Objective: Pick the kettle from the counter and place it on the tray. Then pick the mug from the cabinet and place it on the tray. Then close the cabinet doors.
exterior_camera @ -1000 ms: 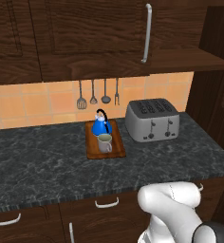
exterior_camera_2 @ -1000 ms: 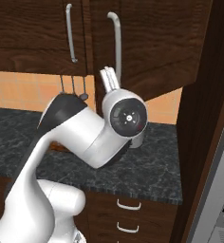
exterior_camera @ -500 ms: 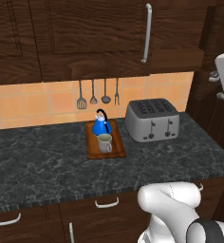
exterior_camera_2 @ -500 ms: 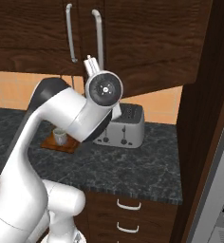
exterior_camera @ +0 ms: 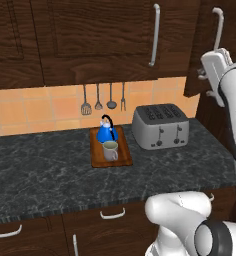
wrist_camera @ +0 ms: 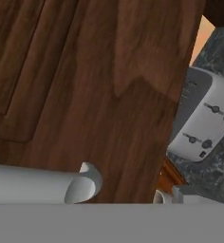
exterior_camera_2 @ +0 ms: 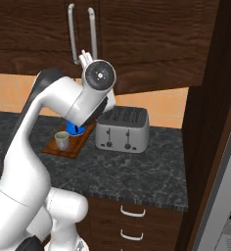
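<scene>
Since the earlier frames the arm has swung in toward the cabinet (exterior_camera_2: 151, 44) and the right-hand door (exterior_camera: 202, 55) has come most of the way round with it, its bar handle (exterior_camera_2: 91, 29) now close beside the left-hand door's handle (exterior_camera_2: 71, 29). The gripper (exterior_camera: 206, 84) is spread wide and carries nothing. Straight ahead of the jaws is the door's wood face (wrist_camera: 109, 95), and the handle runs just alongside them with its long axis up and down the door. As I judge it, the remaining push goes forward into the panel, toward the cabinet front. Well below the jaws, the kettle (exterior_camera: 106, 132) and mug (exterior_camera: 110, 150) already sit on the tray (exterior_camera: 97, 159), beside the toaster (exterior_camera: 160, 126).
</scene>
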{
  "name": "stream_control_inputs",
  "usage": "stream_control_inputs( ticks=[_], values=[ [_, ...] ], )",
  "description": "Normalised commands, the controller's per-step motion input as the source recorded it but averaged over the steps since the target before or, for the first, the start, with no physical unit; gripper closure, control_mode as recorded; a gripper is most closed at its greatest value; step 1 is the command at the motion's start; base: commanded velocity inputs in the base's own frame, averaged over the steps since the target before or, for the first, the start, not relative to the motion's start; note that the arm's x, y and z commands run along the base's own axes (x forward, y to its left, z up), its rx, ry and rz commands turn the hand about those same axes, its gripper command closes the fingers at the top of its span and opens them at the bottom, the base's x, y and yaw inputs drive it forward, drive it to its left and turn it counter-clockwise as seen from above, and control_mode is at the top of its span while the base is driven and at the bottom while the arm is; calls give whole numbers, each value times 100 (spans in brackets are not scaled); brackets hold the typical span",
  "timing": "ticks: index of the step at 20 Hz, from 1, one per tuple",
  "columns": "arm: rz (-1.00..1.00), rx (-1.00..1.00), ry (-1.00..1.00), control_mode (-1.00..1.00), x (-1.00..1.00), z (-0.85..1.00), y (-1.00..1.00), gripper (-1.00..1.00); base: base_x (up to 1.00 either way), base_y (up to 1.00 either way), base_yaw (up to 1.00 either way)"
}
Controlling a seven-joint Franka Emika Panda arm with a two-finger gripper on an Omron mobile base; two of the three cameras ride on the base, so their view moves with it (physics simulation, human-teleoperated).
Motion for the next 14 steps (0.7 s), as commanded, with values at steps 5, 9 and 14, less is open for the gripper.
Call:
stream_control_inputs(
  ticks=[5, 9, 14],
  values=[
    [0, 0, 1, -100, 86, 0, -1, -100, 0, 0, 0],
    [0, 0, 1, -100, 88, -1, -3, -100, 0, 0, 0],
    [0, 0, 6, -100, 78, -1, -5, -100, 0, 0, 0]
  ],
)
